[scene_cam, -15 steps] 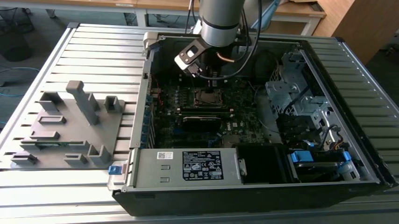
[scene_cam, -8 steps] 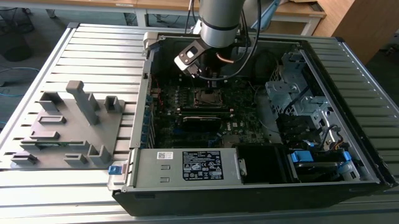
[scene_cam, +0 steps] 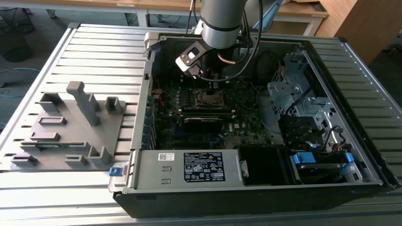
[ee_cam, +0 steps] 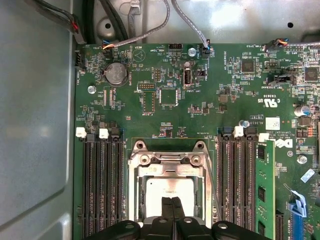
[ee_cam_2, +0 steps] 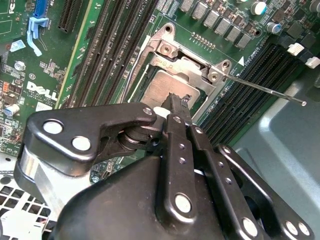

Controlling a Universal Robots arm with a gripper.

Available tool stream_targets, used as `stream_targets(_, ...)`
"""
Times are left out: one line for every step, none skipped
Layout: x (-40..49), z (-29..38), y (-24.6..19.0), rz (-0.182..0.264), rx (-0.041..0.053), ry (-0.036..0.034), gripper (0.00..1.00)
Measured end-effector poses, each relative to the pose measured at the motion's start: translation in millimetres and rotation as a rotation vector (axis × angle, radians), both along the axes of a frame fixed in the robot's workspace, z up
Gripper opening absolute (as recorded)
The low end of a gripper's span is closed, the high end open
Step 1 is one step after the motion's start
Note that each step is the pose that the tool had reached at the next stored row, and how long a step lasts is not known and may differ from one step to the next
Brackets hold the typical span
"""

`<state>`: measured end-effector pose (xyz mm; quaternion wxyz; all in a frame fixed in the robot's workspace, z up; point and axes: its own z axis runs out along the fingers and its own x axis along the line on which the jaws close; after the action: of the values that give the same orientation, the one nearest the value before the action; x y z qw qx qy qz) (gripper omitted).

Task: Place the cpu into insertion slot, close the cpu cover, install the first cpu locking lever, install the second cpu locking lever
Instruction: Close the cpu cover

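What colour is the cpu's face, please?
The cpu is pale silvery-grey, clearest in the first wrist view.

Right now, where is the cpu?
In the first wrist view the cpu lies framed by the metal cover, between two banks of memory slots on the motherboard, with the shut gripper over it.

The computer case (scene_cam: 251, 202) stands open upward, so the motherboard (ee_cam: 200, 100) can be reached from above. The space over the cpu cover (ee_cam: 167, 161) is taken by the gripper (ee_cam: 172, 210), its jaws pressed together. Low memory slots (ee_cam: 102, 185) flank it on both sides, and an upright memory stick (ee_cam: 262, 185) rises beyond one bank. A thin locking lever (ee_cam_2: 265, 90) juts across the slots. Cables (ee_cam: 192, 26) trail along the board's edge. The drive cage (scene_cam: 295, 94) walls the exterior view's right, and the power supply (scene_cam: 188, 167) fills the end nearest that camera.
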<state>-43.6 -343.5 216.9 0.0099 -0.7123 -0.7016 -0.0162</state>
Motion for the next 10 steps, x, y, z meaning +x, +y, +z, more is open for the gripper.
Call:
stream_targets(0.0, 0.0, 0.0, 0.0, 0.0, 0.0, 0.1)
stream_targets(0.0, -0.1, 0.0, 0.001, 0.0, 0.0, 0.1)
stream_targets(0.0, -0.1, 0.0, 0.004, 0.0001, -0.0001, 0.1)
stream_targets(-0.1, -0.2, 0.0, 0.013, 0.0002, 0.0, 0.1)
stream_targets(-0.1, -0.2, 0.0, 0.024, 0.0002, 0.0, 0.1)
stream_targets(0.0, -0.4, 0.0, 0.04, 0.0002, -0.0001, 0.1)
stream_targets(0.0, -0.4, 0.0, 0.058, 0.0001, 0.0, 0.1)
stream_targets(0.0, -0.5, 0.0, 0.075, 0.0001, 0.0, 0.1)
stream_targets(0.0, -0.6, 0.0, 0.093, 0.0001, 0.0, 0.1)
stream_targets(0.0, -0.7, 0.0, 0.111, 0.0001, 0.0, 0.1)
